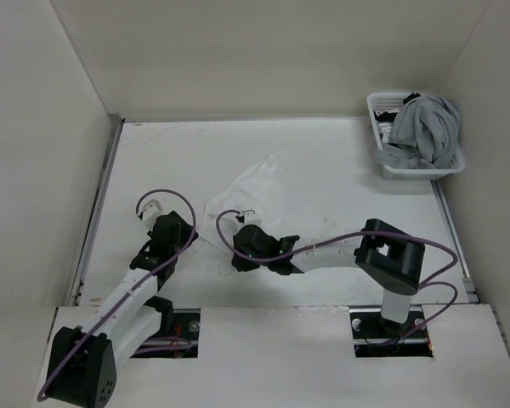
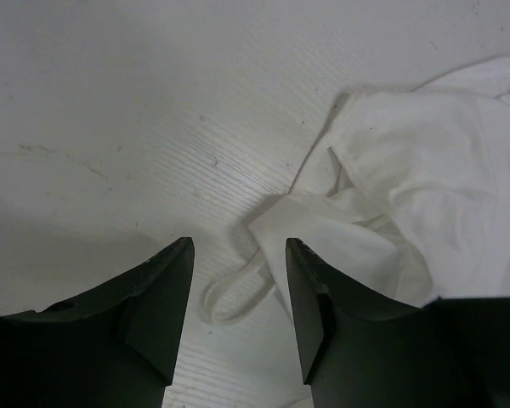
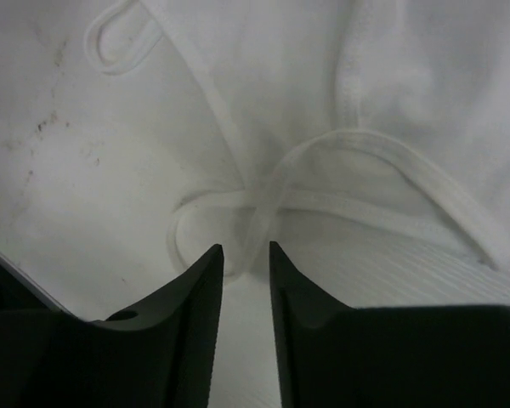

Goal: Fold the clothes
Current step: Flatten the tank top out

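The clothes [image 1: 248, 189] are one crumpled white garment lying mid-table, hard to tell from the white surface. In the left wrist view its bunched body [image 2: 408, 187] lies to the right, and a thin strap loop [image 2: 232, 293] rests on the table between my fingers. My left gripper [image 2: 238, 246] is open just above the table and holds nothing. In the right wrist view the garment [image 3: 340, 93] fills the upper frame. Two hemmed straps cross [image 3: 263, 208] just ahead of my right gripper [image 3: 246, 248], whose jaws stand a narrow gap apart with one strap running in at the tips. From above, the two grippers [image 1: 206, 242] [image 1: 231, 257] flank the garment's near edge.
A white slatted basket [image 1: 382, 166] holding grey garments [image 1: 425, 127] stands at the back right. Walls close off the table [image 1: 340, 170] on the left, back and right. Purple cables loop over both arms.
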Controlling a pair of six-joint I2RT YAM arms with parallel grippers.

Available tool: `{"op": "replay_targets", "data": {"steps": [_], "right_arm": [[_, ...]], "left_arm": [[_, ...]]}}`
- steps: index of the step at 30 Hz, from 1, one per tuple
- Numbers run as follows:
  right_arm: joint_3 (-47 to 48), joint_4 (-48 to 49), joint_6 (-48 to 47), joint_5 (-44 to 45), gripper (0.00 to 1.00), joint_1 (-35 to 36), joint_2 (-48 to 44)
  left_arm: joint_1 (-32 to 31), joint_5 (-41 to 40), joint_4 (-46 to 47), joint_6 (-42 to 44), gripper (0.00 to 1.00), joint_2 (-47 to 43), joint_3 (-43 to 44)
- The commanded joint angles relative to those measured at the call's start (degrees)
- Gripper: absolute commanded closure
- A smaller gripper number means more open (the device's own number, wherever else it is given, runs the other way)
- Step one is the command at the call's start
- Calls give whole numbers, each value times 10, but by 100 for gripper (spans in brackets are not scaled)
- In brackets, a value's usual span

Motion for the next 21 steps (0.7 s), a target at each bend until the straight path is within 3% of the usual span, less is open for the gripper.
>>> {"op": "replay_targets", "data": {"steps": [1,4,10,12,15,21], "right_arm": [[34,-35,4,14,78,6,12],[14,-66,6,33,97,-9,-12],[-87,-89,0,70,99,-84,-146],[-83,-96,-10,60,88,-85,-157],[-43,-93,-8,42,60,-36,-122],[39,-85,-2,44,52,19,-33]], "left_arm": [[10,8,4,6,55,1,-11],[12,14,6,13,55,1,-11],[-5,38,4,21,56,19,-5],[-10,35,2,18,56,18,-4],[1,33,2,8,56,-2,-11],[12,36,2,0,56,-42,0]]}}
